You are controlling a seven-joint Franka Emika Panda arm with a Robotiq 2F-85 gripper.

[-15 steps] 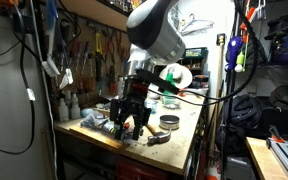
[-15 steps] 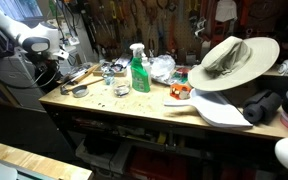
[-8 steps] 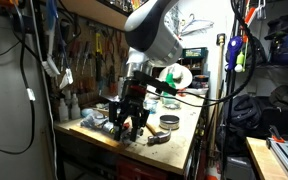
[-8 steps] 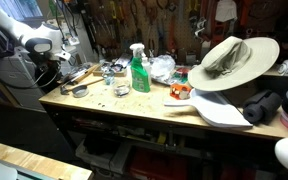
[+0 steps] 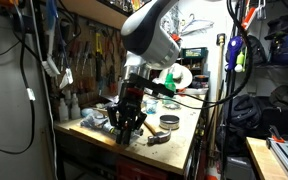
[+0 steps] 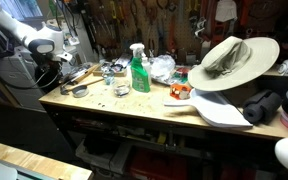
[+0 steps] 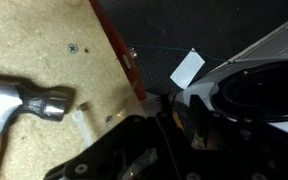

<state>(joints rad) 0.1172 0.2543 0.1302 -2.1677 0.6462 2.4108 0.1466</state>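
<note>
Claw [image 5: 127,128] hangs low over the bench [image 7: 44,40] edge; released or clenched, I cannot tell. Hammer [image 7: 29,103] lies flat just beside it. It is likely head-heavy, rigid, with slick steel, so grip the handle close behind the head.

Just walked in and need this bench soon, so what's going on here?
A Franka arm's gripper hangs low over one end of the plywood workbench. It is close to a hammer, whose steel head lies on the wood in the wrist view. Nothing shows between the fingers, and whether they are open is hard to tell. A green spray bottle and a cloth hat sit farther along the bench, away from the arm.
</note>
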